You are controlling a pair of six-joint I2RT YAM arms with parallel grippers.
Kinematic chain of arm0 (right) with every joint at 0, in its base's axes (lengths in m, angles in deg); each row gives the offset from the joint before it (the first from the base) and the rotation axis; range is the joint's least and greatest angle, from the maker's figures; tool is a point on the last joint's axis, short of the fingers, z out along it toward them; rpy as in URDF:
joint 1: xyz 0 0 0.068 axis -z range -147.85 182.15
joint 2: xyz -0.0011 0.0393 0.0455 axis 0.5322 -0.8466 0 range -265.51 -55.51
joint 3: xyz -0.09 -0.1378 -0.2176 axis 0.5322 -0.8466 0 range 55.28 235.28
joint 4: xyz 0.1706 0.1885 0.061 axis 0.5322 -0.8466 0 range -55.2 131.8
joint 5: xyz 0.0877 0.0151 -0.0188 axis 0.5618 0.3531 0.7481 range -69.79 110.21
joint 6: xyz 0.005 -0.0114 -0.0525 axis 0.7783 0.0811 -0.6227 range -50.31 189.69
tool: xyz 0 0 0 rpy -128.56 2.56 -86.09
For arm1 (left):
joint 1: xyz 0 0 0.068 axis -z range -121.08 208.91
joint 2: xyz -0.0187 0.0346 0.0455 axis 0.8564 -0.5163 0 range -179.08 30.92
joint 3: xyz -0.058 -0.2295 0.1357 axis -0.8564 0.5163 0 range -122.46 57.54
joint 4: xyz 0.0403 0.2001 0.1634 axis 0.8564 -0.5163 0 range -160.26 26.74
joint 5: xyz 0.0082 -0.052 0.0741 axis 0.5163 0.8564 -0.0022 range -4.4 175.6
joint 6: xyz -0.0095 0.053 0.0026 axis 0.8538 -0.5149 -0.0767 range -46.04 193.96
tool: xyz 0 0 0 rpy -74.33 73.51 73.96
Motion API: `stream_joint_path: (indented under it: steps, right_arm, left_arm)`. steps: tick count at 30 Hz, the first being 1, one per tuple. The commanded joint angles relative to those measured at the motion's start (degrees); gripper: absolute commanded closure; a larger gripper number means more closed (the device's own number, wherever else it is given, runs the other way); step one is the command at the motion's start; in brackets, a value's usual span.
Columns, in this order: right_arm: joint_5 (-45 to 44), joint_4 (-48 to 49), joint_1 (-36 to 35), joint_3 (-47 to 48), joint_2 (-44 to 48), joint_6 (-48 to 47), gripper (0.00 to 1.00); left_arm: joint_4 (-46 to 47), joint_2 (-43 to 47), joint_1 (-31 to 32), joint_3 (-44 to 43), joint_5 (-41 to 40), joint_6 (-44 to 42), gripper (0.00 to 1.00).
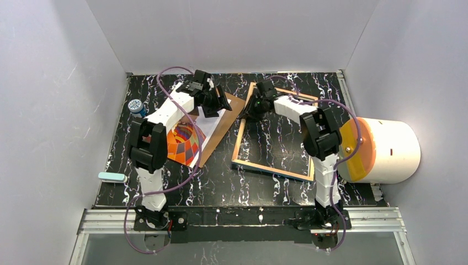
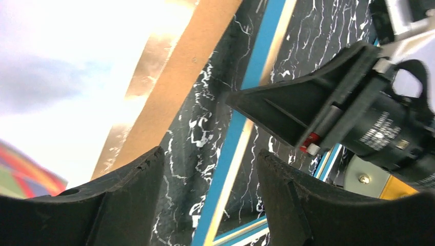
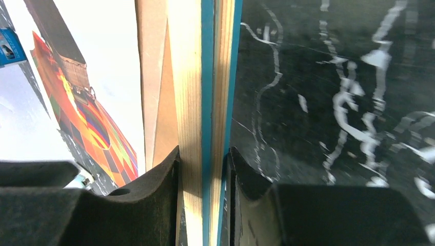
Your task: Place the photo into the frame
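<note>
The frame [image 1: 273, 168] lies face down right of centre, its wood back edge up and the marbled table showing through the glass. My right gripper [image 1: 255, 107] is shut on its left rail near the far corner; the right wrist view shows both fingers [image 3: 154, 179] pressed against the wood-and-blue rail [image 3: 197, 77]. The photo [image 1: 187, 141], an orange-red balloon print, lies on the brown backing board [image 1: 223, 124] left of the frame. My left gripper [image 1: 212, 102] hovers over the board's far end, open with nothing between its fingers [image 2: 138, 174]; past them I see the frame's blue rail [image 2: 241, 123].
A small blue-capped bottle [image 1: 135, 106] stands at the far left, and a pale blue block [image 1: 112, 176] lies at the near left. A large white cylinder with an orange face [image 1: 381, 150] rests at the table's right edge. White walls enclose three sides.
</note>
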Motion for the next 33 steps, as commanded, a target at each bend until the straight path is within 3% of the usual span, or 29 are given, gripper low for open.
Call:
stream_joint_path:
  steps: [1, 16, 24, 33]
  right_arm:
    - [4.9, 2.35, -3.18, 5.34, -3.48, 4.81, 0.84]
    - [-1.37, -2.48, -6.34, 10.71, -9.26, 7.4, 0.76]
    - [-4.47, -6.75, -7.19, 15.86, -11.0, 5.67, 0.51]
    - [-10.41, -13.22, -7.4, 19.46, -8.02, 2.61, 0.35]
  left_arm:
    - [-6.62, 5.39, -1.86, -0.88, -5.87, -3.45, 0.35]
    - [-9.0, 7.73, -3.18, 0.71, -9.43, -5.95, 0.34]
    - [-11.26, 7.76, -3.79, -1.0, -11.43, -7.28, 0.33]
    - [-12.96, 7.99, -4.08, -3.09, -12.33, -8.7, 0.32]
